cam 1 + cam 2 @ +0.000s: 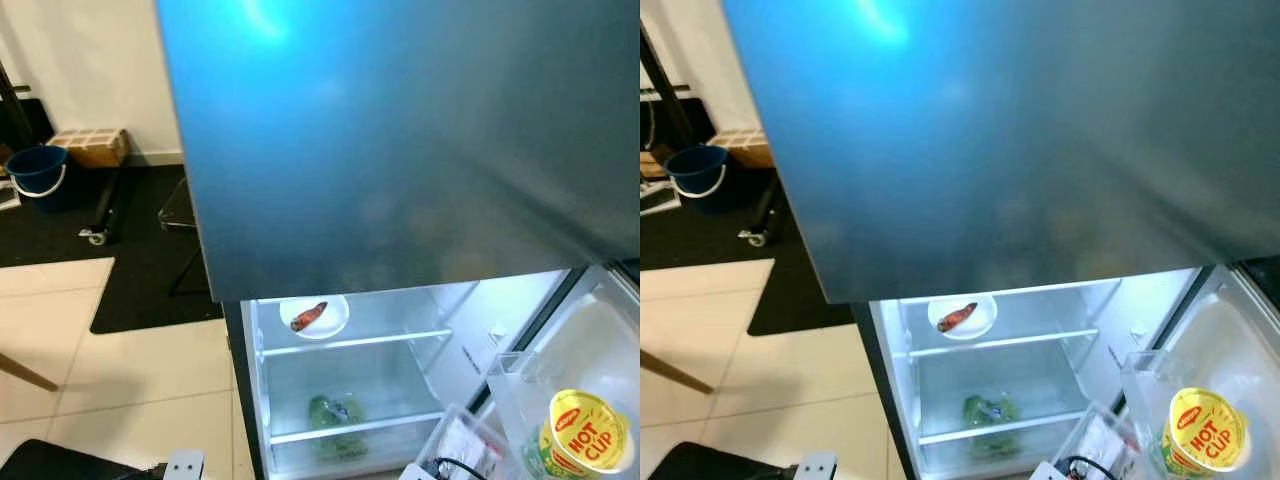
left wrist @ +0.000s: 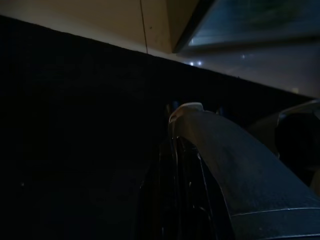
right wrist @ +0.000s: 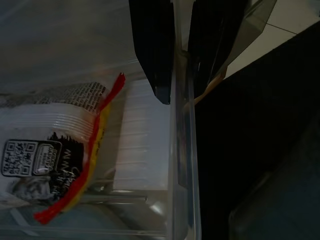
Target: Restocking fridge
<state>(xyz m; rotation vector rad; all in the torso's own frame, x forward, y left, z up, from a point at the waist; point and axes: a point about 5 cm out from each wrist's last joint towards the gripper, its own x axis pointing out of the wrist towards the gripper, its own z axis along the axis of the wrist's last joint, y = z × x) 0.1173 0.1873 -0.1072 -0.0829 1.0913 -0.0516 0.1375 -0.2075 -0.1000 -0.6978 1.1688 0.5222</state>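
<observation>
- the fridge (image 1: pixel 400 150) stands open below its closed blue-grey upper door, the lit shelves showing
- a white plate (image 1: pixel 314 317) with a reddish piece of food sits on the upper glass shelf; a green bagged vegetable (image 1: pixel 335 412) lies on the shelf below
- a yellow-lidded "hot cup" (image 1: pixel 583 432) stands in the clear door bin (image 1: pixel 510 385)
- the right tool (image 3: pixel 181 65) has its two black fingers nearly closed, pinching the clear bin's wall beside a zip bag (image 3: pixel 60 150)
- the left tool (image 2: pixel 182 150) hangs in the dark; i cannot tell its state

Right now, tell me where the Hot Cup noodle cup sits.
The Hot Cup noodle cup stands in the open fridge door's clear bin, on the robot's right, beside the lit shelves.
</observation>
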